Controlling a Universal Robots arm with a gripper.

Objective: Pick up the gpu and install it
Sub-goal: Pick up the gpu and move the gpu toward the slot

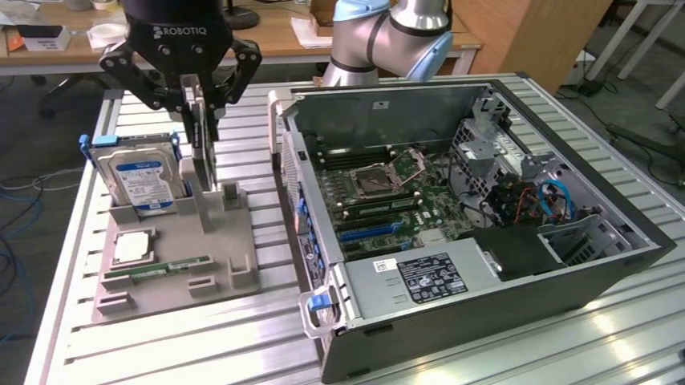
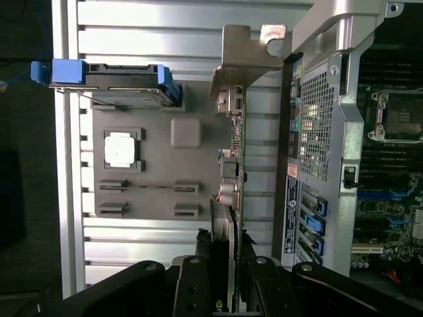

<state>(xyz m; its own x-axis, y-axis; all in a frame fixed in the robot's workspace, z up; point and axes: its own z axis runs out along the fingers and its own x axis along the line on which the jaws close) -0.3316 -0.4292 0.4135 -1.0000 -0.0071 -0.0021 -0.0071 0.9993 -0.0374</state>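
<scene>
Jaws were closed partway onto the gpu (image 1: 200, 156), one finger against each flat face near its upper edge, so the gripper (image 1: 199, 112) had the thin dark card pinched and standing upright on edge. From my remote seat I went over the rest by size. The ribbed aluminium table (image 1: 160, 353) carried everything. On the exterior view's right lay the open computer case (image 1: 599, 265), its side panel off, with the motherboard (image 1: 370, 200) exposed inside and the labelled power supply (image 1: 428, 277) at its near end. On the exterior view's left, just beside the case, sat the grey holder (image 1: 214, 257), and the gripper hung over its far half. The hard drive (image 1: 139, 172) with the blue label stood on edge in the holder's far left corner, just left of the gpu. The card's lower edge reached down between the holder's upright posts; whether it was seated there or raised clear of them I could not tell. In the wrist view I saw the card edge-on, its silver bracket (image 2: 248, 49) at the end away from the fingers, lying between the holder and the case wall. Nearer on the holder lay the square processor chip (image 1: 133, 247), and just near of that the slim green RAM stick (image 1: 160, 267) in its groove.
</scene>
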